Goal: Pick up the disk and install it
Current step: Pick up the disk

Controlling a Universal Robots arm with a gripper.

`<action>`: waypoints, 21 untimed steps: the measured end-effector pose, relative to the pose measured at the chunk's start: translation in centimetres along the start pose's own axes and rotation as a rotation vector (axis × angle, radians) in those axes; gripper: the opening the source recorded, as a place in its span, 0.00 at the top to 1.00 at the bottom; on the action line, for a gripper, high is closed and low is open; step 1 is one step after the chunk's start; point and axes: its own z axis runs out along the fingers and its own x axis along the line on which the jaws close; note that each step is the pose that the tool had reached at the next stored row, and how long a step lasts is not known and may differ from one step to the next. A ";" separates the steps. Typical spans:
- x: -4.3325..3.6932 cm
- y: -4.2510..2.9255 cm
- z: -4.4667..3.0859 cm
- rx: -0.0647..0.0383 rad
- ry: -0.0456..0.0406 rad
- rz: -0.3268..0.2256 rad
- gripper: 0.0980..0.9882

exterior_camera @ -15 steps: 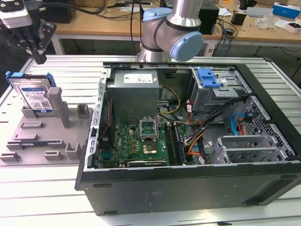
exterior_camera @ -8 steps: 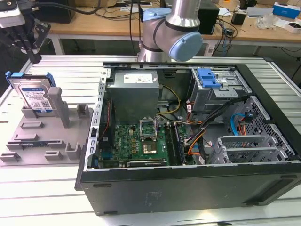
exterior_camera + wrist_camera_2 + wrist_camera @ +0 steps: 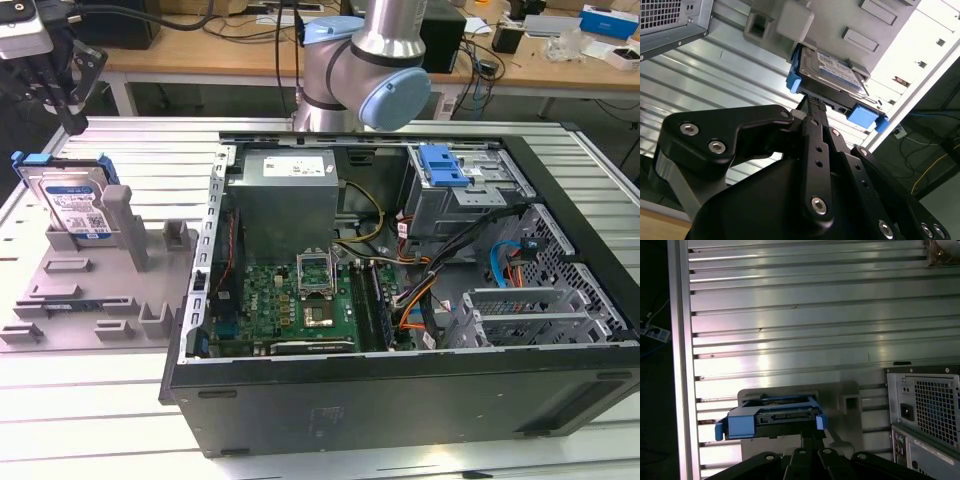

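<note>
The disk (image 3: 68, 205) stood on its edge in a grey holder (image 3: 90, 290) on the slatted metal worktop (image 3: 100, 400), off to the exterior view's left of the open computer case (image 3: 400, 390). It leaned back a little against one of the holder's upright posts, its white-and-blue label facing the exterior camera and its blue carrier framing it. It was outside the case, so you had not installed it.

Your claw (image 3: 76, 125) hung above the disk, near its upper edge. In the exterior view there was a clear gap between the black fingertips and the blue frame, so you were not touching it. The fingers looked drawn together into a point, with nothing held between them.

In the second wrist view the claw (image 3: 814, 102) pointed at the near edge of the disk (image 3: 832, 75), where the blue tabs of the carrier showed at both corners. In the first wrist view the disk (image 3: 772, 417) lay just past the claw (image 3: 813, 432), with the connector edge turned toward you and the vented back of the case (image 3: 930, 410) well to one side.

Inside the case you could see the green motherboard (image 3: 290, 300), the grey power supply (image 3: 285, 195) and a blue bracket (image 3: 440, 165) on the drive cage. The arm (image 3: 375, 60) rose behind the case.
</note>
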 end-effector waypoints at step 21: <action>0.03 0.00 0.04 -0.005 0.0125 -0.211 0.99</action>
